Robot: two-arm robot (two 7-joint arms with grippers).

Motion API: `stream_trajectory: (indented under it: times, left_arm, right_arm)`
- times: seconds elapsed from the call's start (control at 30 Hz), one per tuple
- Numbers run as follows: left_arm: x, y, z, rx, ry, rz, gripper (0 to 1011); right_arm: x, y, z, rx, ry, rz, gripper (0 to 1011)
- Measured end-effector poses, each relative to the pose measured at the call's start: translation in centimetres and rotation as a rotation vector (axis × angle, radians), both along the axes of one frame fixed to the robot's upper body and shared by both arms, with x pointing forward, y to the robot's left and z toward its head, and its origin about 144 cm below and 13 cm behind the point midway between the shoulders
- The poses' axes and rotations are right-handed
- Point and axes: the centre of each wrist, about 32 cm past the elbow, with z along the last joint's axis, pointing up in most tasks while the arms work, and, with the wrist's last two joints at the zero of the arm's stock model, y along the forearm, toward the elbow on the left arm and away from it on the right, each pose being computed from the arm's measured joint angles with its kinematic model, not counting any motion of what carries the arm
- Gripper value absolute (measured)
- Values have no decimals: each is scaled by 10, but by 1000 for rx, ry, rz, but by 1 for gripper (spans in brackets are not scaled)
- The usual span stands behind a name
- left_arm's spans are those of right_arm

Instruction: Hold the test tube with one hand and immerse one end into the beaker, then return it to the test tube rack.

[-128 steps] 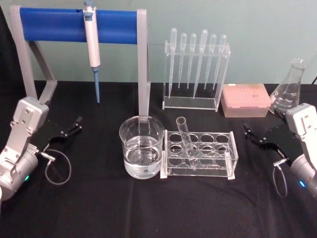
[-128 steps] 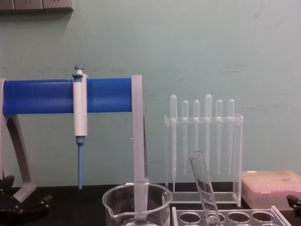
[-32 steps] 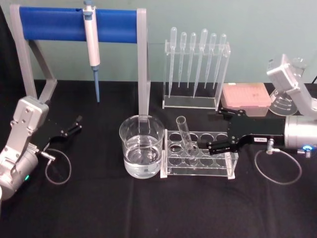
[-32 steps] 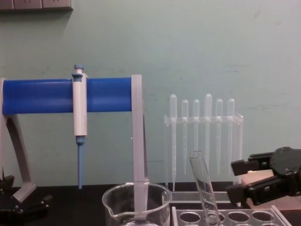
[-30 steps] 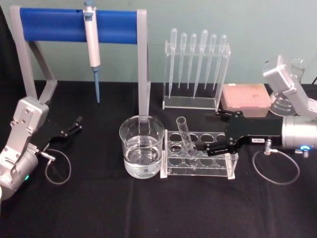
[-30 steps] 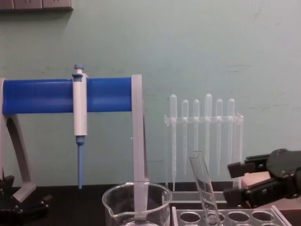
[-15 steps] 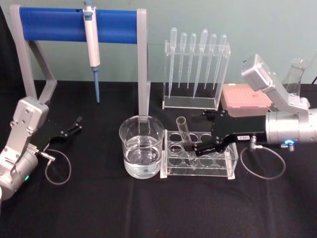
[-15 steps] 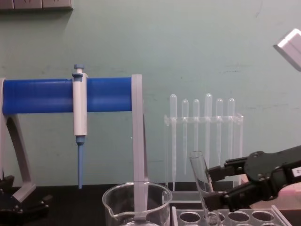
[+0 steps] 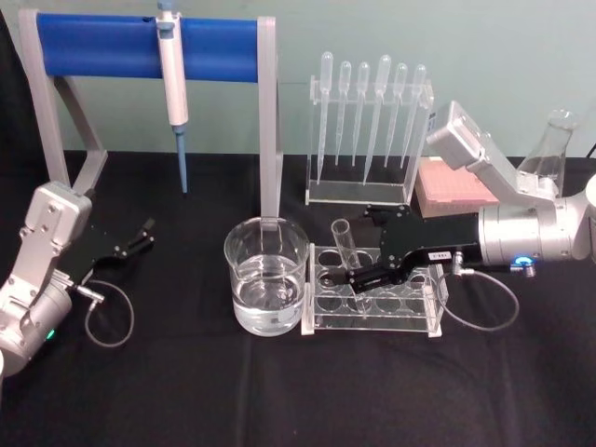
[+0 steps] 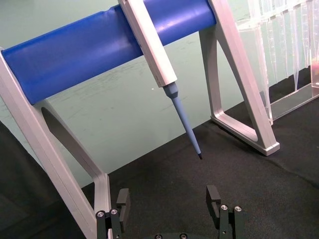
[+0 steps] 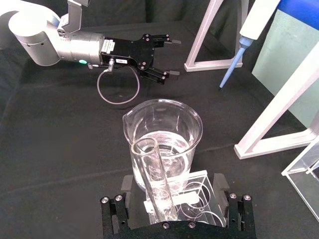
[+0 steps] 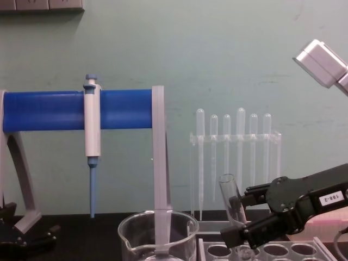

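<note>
While racked, test tube (image 9: 345,244) tilted, rim leftward

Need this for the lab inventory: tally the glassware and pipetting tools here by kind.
Test tube: 1
Beaker: 1
Conical flask: 1
Plastic pipettes: 6
Pipettor: 1
Total: 10

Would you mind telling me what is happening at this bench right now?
The right claw, open, straddles the test tube, which leans in the clear rack beside the beaker. Nothing is gripped yet. The left claw rests open, off to the left.
</note>
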Motion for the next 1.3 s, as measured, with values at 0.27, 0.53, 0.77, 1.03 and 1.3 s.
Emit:
stream_trajectory:
  times: [0.27,0.53,0.77,1.03,1.3]
  left_arm:
    - [0,0,0,0,0,0,1000]
    - [0,0,0,0,0,0,1000]
    - [0,0,0,0,0,0,1000]
    - [0,0,0,0,0,0,1000]
    - [0,0,0,0,0,0,1000]
  right_arm:
    - [-1,-1,0,3,-1,-2,967]
    - [-1,-2,0,6,0,-3,741]
    - [-1,-2,0,7,0,-3,518]
    - [-1,-2,0,8,0,-4,274]
    - [-1,-2,0,8,0,-4,225]
